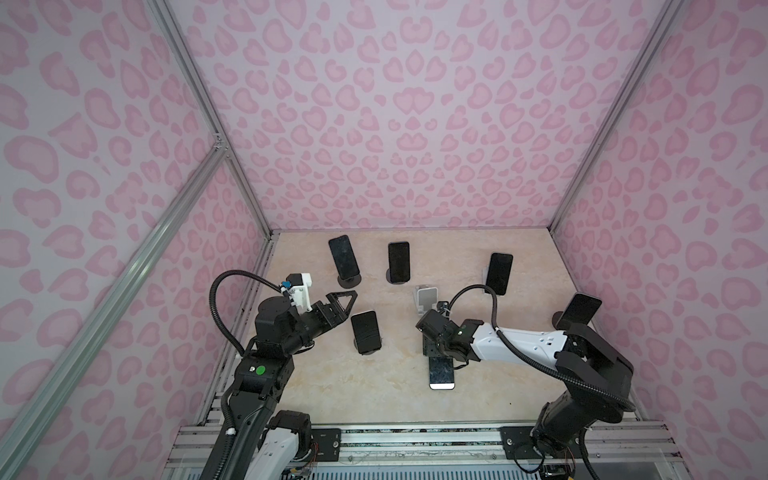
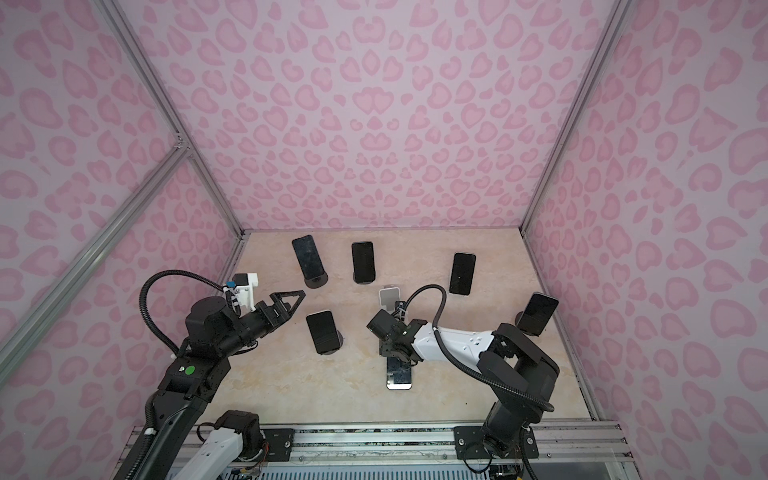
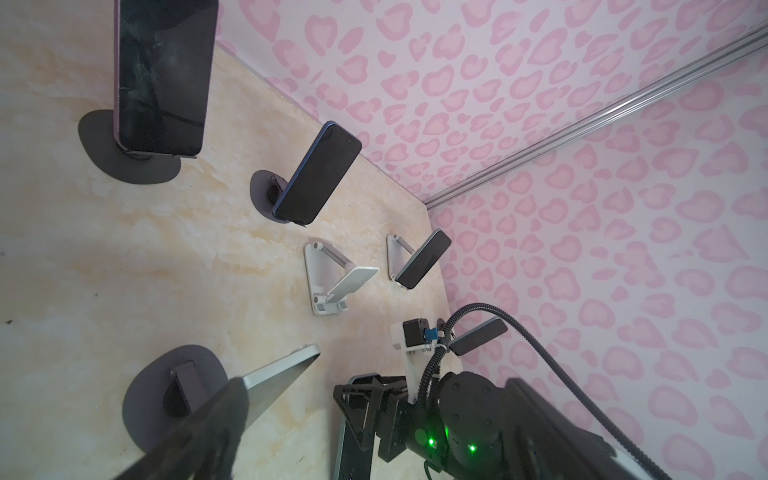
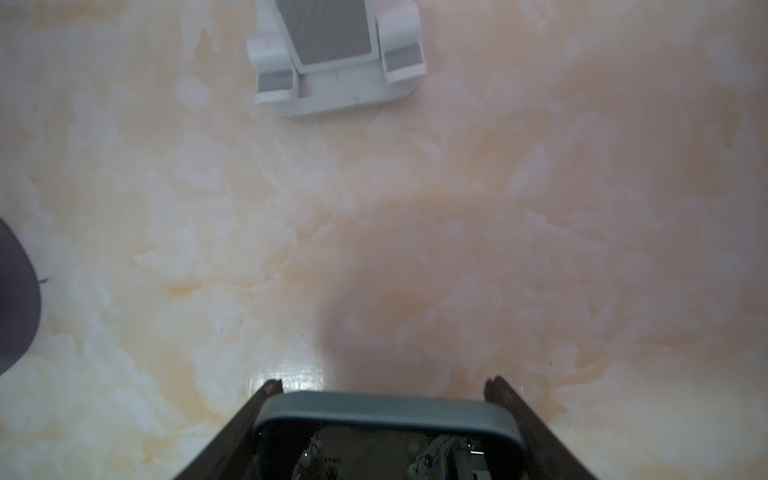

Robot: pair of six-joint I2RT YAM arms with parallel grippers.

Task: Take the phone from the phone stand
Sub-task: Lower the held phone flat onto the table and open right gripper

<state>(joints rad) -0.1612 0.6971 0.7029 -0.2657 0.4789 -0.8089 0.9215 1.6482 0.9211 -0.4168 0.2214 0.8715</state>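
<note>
Pink leopard-print walls (image 1: 415,124) enclose a cream marbled table (image 1: 332,382). In both top views the black-and-white right arm (image 1: 523,343) reaches from 4 o'clock toward the table's centre. The black left arm (image 1: 274,332) stands at 9 o'clock. Five other dark phones on stands (image 1: 399,262) ring the table from 9 round to 3 o'clock. The flat dark-screened phone with a grey rim (image 1: 441,372) lies level just toward 6 o'clock of the centre, off the stand; whether it touches the table cannot be told. The white folding plastic phone stand (image 1: 427,299) sits bare at the phone's 12 o'clock, apart from it. The right gripper (image 4: 384,382) clasps the phone's long edges, one finger against each side. The left gripper (image 1: 349,301) is spread wide, holding nothing.
</note>
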